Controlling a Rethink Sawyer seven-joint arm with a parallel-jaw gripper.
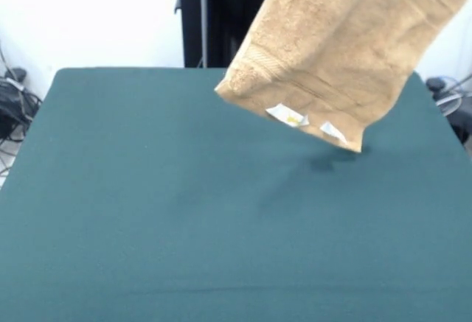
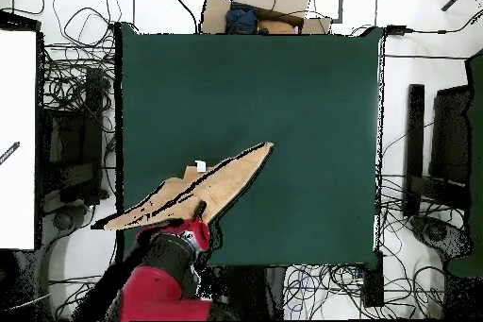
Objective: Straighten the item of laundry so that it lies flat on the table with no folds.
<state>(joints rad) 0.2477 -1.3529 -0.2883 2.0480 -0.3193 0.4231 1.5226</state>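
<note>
The towel (image 1: 335, 49) hangs in the air above the table (image 1: 147, 211), lifted from the top of the front view and sloping down to one low corner that hovers just over the green cloth, with a faint shadow under it. From overhead it shows as a long slanted strip (image 2: 193, 191) running from the table's middle out past its edge beside the red arm (image 2: 165, 266).

The gripper itself is hidden – above the frame in the front view – but from overhead it shows at the towel's near edge, its fingers closed on the cloth.

Around the table lie tangled cables (image 2: 71, 82) on a white floor, dark boxes (image 2: 439, 148) to one side, and a cardboard box (image 2: 269, 2) at the far edge. A black pedestal (image 1: 221, 16) stands behind the table in the front view. Nothing else rests on the cloth top.

The towel is peach-orange terry, thick and looped, with a woven band near the hem. Two small white labels (image 1: 287, 116) hang at the lower edge – one carries a yellow mark, and no writing can be read. The table top is a smooth dark green fabric, rectangular.
</note>
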